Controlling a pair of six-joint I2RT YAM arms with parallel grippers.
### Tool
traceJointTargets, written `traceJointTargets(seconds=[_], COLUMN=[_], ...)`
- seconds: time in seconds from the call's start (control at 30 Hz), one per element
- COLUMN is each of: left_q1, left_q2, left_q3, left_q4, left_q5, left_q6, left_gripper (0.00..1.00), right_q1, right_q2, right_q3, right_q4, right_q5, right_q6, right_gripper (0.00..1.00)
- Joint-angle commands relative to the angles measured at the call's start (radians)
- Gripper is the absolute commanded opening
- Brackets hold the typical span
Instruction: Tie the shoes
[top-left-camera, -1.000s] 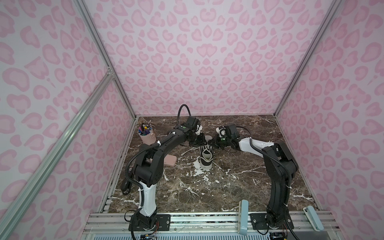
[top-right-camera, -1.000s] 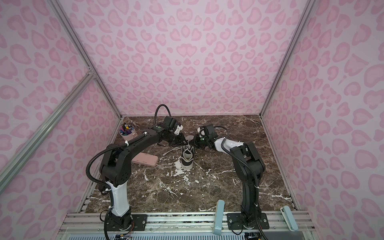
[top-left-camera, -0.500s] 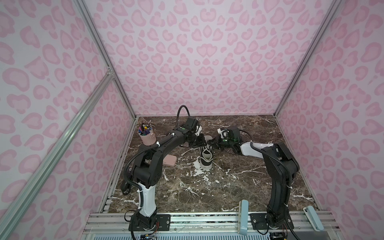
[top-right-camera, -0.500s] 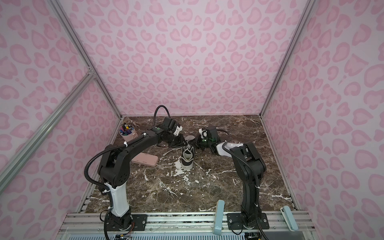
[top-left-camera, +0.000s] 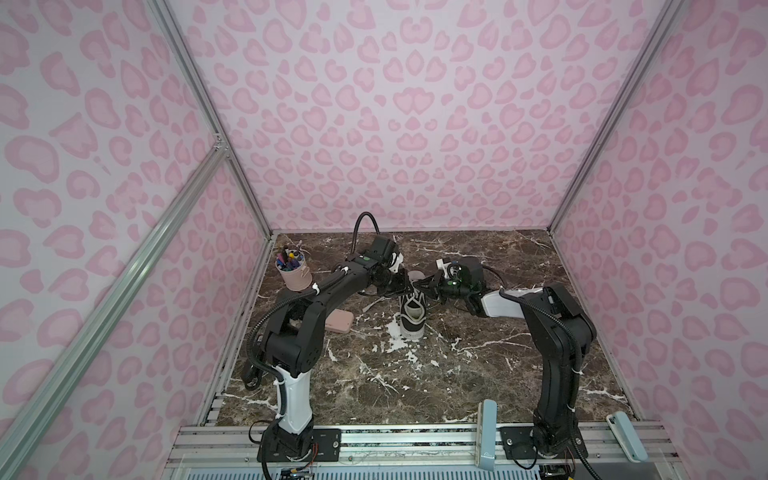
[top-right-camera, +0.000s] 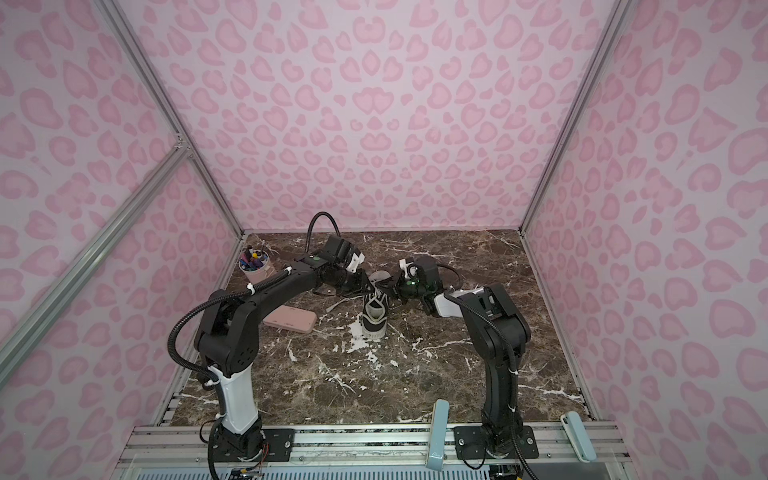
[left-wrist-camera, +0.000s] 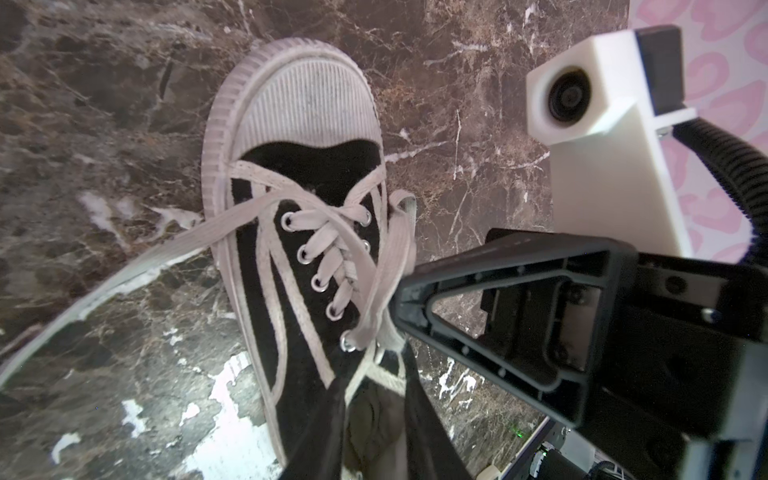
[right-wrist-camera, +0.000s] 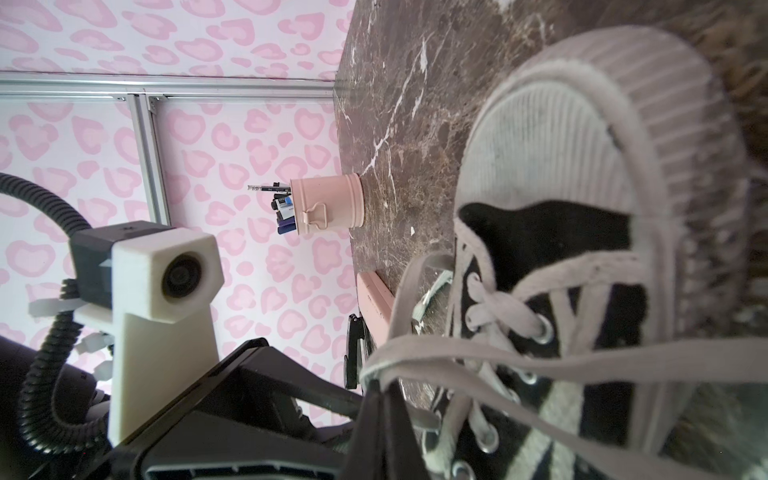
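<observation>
1. The shoe (top-left-camera: 411, 316) is standing upright on the desk (top-left-camera: 415, 386). Its long axis is running straight away from the arm bases, heel nearest them and white toe cap (left-wrist-camera: 303, 99) farthest.
2. The left end effector (top-left-camera: 400, 284) and the right end effector (top-left-camera: 429, 284) are hovering nose to nose across that axis, above the laced throat. The shoe is lying just beneath and between them, so neither arm is sitting nearer.
3. The right end effector is clamping shut on a folded loop (right-wrist-camera: 409, 291) of the laces (left-wrist-camera: 328, 249), the loop's bend poking out just past its tips.
4. The left end effector is standing narrow, its fingers (left-wrist-camera: 430, 415) converging on the lace by the top eyelet. They are not actually pinching it yet.
5. Judging from this, the coming move is hinging on carrying the loop sideways across the shoe's axis toward the left end effector. Pulling along the axis is likely to drag the light shoe.
</observation>
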Motion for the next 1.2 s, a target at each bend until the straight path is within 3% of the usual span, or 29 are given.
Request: traceJointTargets(seconds=[0.0,0.4,0.73,1.17], left_q1=[-0.002,-0.017,-0.021,-0.022], left_q2=[-0.008,-0.003,-0.001,0.018], left_q3=[-0.005,-0.017,-0.031,-0.041], left_q4=[0.028,0.041,0.044,0.087], left_q5=[0.017,0.021,0.02,0.053], left_q6=[0.0,0.001,0.004,-0.017], left_gripper=[0.27,0.28,0.28,0.28], right_q1=[-0.001,-0.002,-0.005,-0.002], right_q2=[0.007,-0.002,0.062,0.066], right_q3=[-0.011,-0.083,-0.144,-0.156], right_q4=[0.031,0.104,0.442,0.445], right_q5=[-0.013,-0.005,-0.007,-0.012], right_q6=[0.007,0.04,0.256,0.26], right_gripper=[0.04,0.04,0.03,0.02])
